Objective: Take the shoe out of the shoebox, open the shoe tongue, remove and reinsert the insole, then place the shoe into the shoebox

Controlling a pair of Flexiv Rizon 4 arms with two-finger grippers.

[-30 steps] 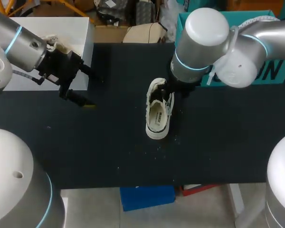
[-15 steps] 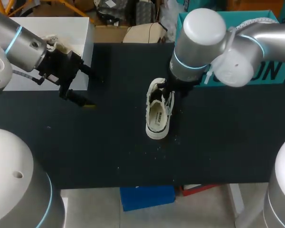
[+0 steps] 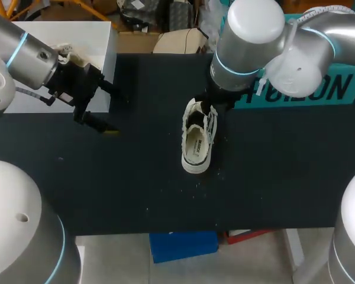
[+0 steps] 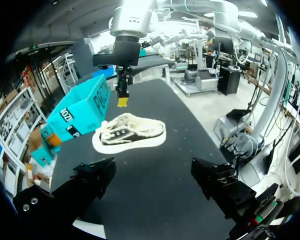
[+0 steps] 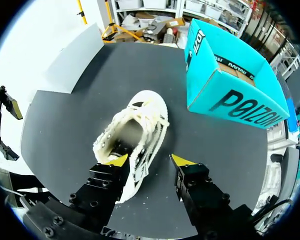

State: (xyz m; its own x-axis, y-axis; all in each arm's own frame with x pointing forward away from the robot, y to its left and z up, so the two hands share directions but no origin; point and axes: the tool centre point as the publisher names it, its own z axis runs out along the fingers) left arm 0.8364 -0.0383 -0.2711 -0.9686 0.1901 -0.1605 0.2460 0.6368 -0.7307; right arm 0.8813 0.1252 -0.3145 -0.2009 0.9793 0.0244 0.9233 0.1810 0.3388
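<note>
- The right gripper (image 5: pixel 151 161) has its fingers apart and holds nothing; one yellow tip hangs over the shoe's laced side, the other over bare table (image 3: pixel 284 177).
- Over the last second the right arm has drawn up and back toward the shoebox (image 5: pixel 230 85), so the gripper now hovers above the shoe instead of sitting down at its tongue.
- The shoe (image 5: pixel 135 135) lies upright mid-table, where it was, outside the teal box, its insole (image 3: pixel 194 148) in place.
- The left gripper (image 4: pixel 155 185), spread and empty, has not moved; it waits well apart from the shoe.
- I judge the tongue step is ending, and pulling the insole comes next.
</note>
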